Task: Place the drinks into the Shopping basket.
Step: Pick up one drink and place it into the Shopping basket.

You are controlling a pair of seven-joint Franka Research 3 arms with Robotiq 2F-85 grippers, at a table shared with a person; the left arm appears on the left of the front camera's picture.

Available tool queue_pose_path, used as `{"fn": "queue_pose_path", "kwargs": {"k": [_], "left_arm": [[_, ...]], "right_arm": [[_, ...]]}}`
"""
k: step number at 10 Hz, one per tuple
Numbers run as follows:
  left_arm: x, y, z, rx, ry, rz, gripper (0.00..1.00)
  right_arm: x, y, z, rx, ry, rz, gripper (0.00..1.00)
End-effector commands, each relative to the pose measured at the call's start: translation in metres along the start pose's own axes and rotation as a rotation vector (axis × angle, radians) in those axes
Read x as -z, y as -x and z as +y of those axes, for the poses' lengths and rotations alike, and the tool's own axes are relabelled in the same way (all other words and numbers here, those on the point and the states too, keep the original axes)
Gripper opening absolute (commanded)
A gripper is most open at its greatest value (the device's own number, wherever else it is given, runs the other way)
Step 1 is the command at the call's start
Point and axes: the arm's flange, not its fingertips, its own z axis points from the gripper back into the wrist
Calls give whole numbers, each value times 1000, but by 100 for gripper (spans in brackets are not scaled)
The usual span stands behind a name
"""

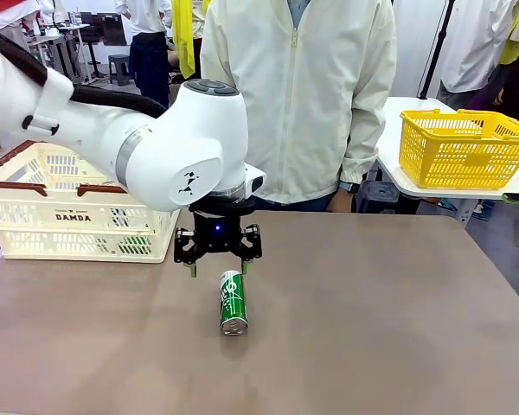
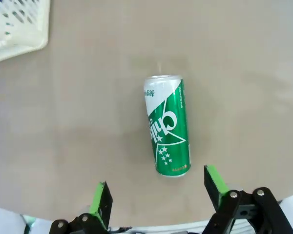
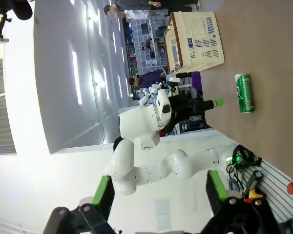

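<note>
From the front, the left claw (image 1: 217,268) hangs wide open, with the green can (image 1: 233,302) lying on the table (image 1: 398,311) just below it and the cream basket (image 1: 78,216) off to its side. The left wrist camera shows the can (image 2: 167,126) lying flat just ahead of the open fingers (image 2: 100,200), not touching. The right claw (image 3: 158,192) is wide open too, holding nothing, far from the can (image 3: 244,92).

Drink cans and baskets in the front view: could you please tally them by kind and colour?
Green drink can, lying on the table: 1
Cream-white slotted basket with brown rim: 1
Yellow mesh basket on the side table: 1
Total: 3
</note>
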Motion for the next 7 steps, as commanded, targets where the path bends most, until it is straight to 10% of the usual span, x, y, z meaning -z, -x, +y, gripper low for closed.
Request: {"fn": "queue_pose_path", "kwargs": {"k": [1, 7], "left_arm": [[-3, 17, -4, 93, 55, -2, 100], [70, -14, 2, 43, 89, 23, 100]], "right_arm": [[0, -1, 5, 16, -4, -11, 100], [0, -1, 5, 16, -4, -11, 100]]}}
